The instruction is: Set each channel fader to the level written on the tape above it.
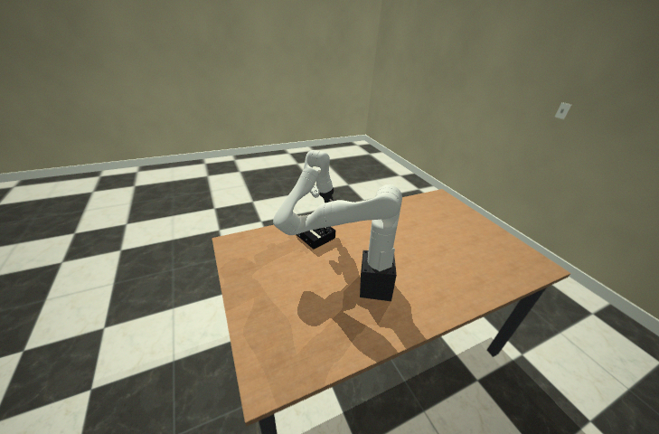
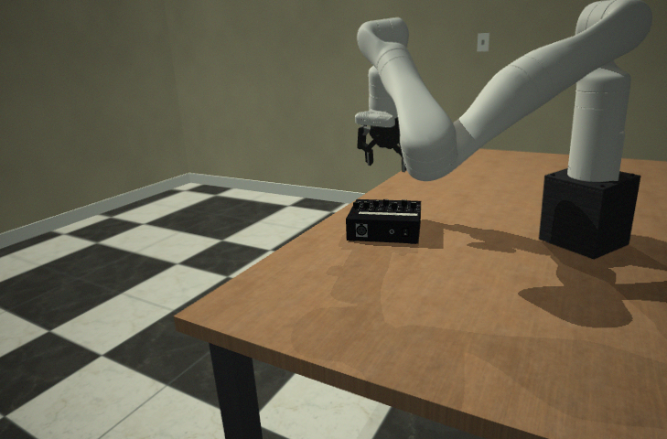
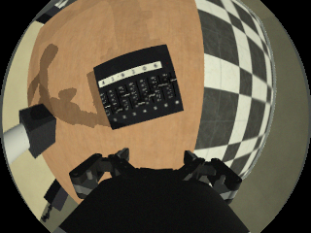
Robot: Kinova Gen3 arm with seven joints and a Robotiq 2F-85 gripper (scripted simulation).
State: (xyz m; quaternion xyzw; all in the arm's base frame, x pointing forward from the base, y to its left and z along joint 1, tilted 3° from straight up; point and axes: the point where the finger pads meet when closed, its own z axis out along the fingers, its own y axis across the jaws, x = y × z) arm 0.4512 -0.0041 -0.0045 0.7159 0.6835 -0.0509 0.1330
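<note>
The lighting desk (image 2: 382, 220) is a small black box standing on the table near its far left edge. It also shows in the top view (image 1: 316, 235), partly behind my forearm. In the wrist view the desk (image 3: 138, 95) shows a white tape strip (image 3: 131, 73) above a row of several faders; the written levels and cap positions are too small to read. My gripper (image 2: 381, 150) is open and empty. It hangs well above the desk, pointing down; in the wrist view its fingers frame the lower edge.
My black base block (image 2: 588, 212) stands on the table to the right of the desk. The table edge (image 2: 272, 248) runs close to the desk's left side, with checkered floor beyond.
</note>
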